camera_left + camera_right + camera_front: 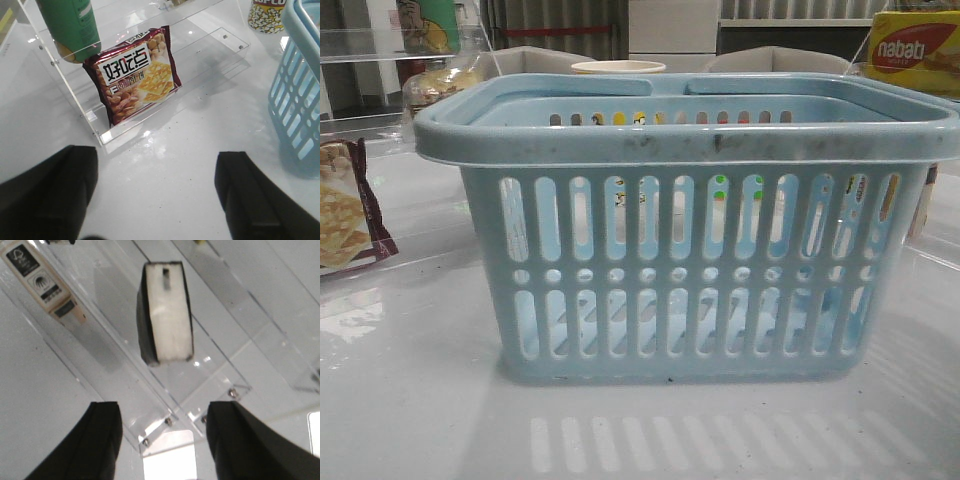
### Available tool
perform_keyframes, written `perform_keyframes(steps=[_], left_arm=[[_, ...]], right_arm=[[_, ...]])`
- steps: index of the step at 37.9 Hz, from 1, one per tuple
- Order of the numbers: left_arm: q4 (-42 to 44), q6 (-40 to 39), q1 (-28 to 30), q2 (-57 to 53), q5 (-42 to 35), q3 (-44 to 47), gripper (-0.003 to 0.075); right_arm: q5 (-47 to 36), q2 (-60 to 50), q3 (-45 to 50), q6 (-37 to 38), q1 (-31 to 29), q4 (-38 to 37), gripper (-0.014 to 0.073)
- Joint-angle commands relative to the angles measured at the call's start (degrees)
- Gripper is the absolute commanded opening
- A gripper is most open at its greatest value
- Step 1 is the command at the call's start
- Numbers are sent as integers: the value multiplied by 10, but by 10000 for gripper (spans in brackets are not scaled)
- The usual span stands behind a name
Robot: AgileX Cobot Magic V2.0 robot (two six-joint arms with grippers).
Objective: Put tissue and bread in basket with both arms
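Observation:
The light-blue basket (690, 250) fills the middle of the front view, and its slotted side shows in the left wrist view (300, 95). The bread (442, 82), a maroon-edged cracker packet, sits in a clear acrylic stand left of the basket. The tissue (167, 312), a dark pack with a whitish face, lies on a clear acrylic shelf (210, 370) ahead of my right gripper (162, 440), which is open and empty. My left gripper (155, 195) is open and empty above the white table, short of the bread. Neither gripper shows in the front view.
The bread leans in a clear acrylic stand (100, 135) beside a green bottle (70, 27). A popcorn cup (265, 15) stands near the basket. A yellow Nabati box (915, 50) is at the far right. A beige labelled box (42, 282) lies near the tissue.

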Motion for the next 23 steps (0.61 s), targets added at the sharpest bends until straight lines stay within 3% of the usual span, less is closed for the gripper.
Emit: perform_keyframes(steps=[1, 6, 14, 23], left_arm=[[-3, -5, -4, 6, -45, -16, 548], [-3, -5, -4, 6, -45, -16, 548], [-4, -5, -4, 6, -45, -16, 548], [-4, -5, -4, 6, -45, -16, 548]], right_arm=[[-25, 8, -53, 1, -3, -11, 493], [-42, 26, -71, 1, -3, -11, 458], [-45, 26, -71, 1, -3, -11, 164], [-36, -11, -73, 1, 2, -10, 130]])
